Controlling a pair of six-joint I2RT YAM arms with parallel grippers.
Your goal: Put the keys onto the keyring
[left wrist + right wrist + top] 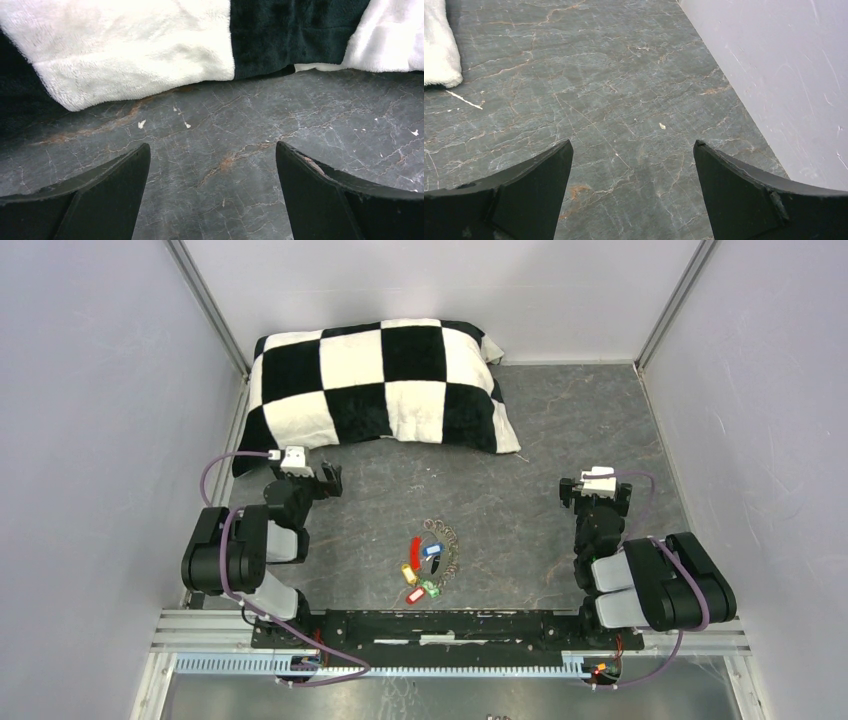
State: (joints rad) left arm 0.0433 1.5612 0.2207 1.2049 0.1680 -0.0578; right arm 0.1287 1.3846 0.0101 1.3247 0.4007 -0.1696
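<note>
The keys (420, 568) lie in a small cluster on the dark stone floor, between the two arm bases in the top view. Their plastic tags are red, blue, yellow and green. The keyring (447, 540), a thin beaded metal loop, lies against the cluster's far right side. My left gripper (305, 473) (211, 150) hovers open to the left of them, facing the cushion. On the other side, my right gripper (595, 488) (633, 145) is open over bare floor. Neither holds anything. Neither wrist view shows the keys or the keyring.
A black-and-white checkered cushion (380, 385) (125, 50) lies at the back, close in front of my left gripper. Pale walls (784, 75) enclose the floor on the left, back and right. A metal rail (450, 625) runs along the near edge.
</note>
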